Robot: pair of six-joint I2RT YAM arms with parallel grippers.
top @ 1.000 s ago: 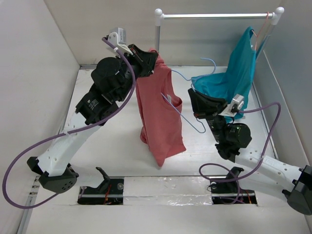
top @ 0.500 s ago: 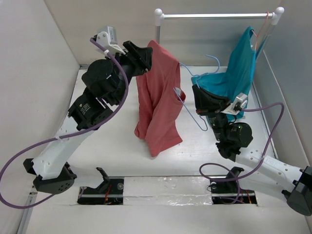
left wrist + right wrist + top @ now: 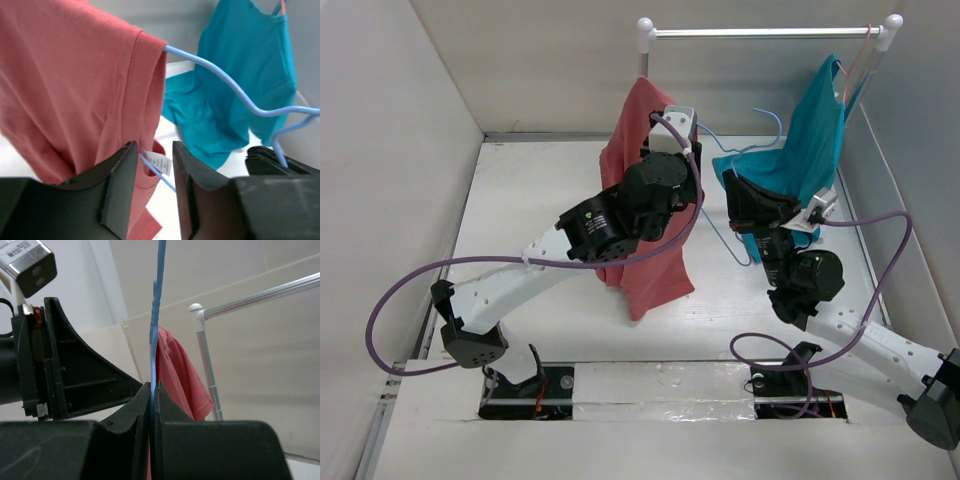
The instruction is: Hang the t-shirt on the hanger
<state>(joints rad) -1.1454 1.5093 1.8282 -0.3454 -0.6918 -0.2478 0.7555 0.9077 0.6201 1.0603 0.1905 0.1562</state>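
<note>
The red t-shirt [image 3: 655,270] hangs draped over the thin light-blue wire hanger [image 3: 772,117], its top near the rack's left post. In the left wrist view the hanger wire [image 3: 199,60] comes out of the shirt's [image 3: 65,85] collar. My left gripper [image 3: 665,150] is up at the collar with its jaws open [image 3: 152,145]; the wire and a white label show in the gap, unclamped. My right gripper [image 3: 740,195] is shut on the hanger wire [image 3: 153,355] right of the shirt [image 3: 180,370] and holds it up [image 3: 151,385].
A teal shirt [image 3: 810,150] hangs from the white clothes rack [image 3: 760,33] at the back right, close behind the right gripper. White walls stand at the left, the back and the right.
My left arm has swung right from the shirt's left side to its front, and its jaws have let go of the shirt's top. The shirt and hanger have shifted up and back.
</note>
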